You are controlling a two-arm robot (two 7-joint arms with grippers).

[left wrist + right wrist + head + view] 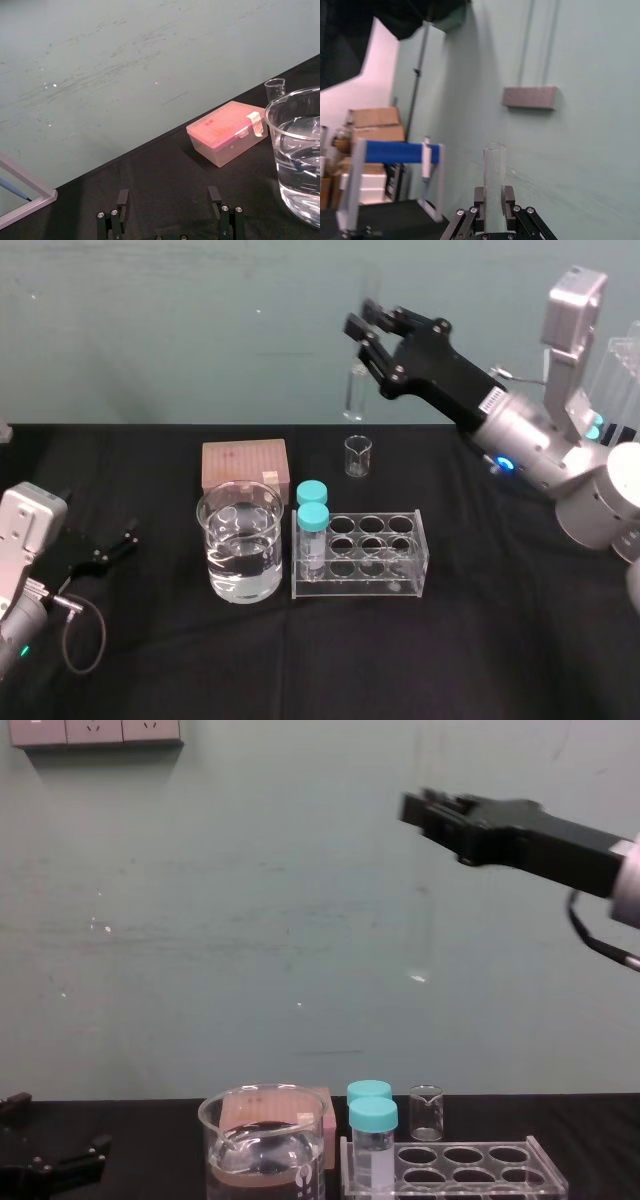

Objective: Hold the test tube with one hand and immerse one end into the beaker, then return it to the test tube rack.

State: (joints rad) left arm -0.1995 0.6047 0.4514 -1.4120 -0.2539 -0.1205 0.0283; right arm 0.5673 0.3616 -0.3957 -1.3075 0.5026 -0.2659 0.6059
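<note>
My right gripper (pixel 366 332) is raised high above the table's back, shut on the test tube (pixel 355 392), a clear glass tube that hangs down from its fingers. In the right wrist view the test tube (pixel 494 175) stands clamped between the two fingers (pixel 479 197). From the chest, the gripper (pixel 428 812) holds the faint tube (pixel 422 935) well above everything. The beaker (pixel 240 542), part full of water, stands left of the test tube rack (pixel 372 562). My left gripper (pixel 112 546) rests low at the table's left, open (pixel 168 201) and holding nothing.
Two teal-capped vials (pixel 313 518) stand in the rack's left end. A tiny beaker (pixel 358 456) and a pink box (pixel 245 464) sit behind the beaker and rack. A cable (pixel 85 635) loops beside the left arm.
</note>
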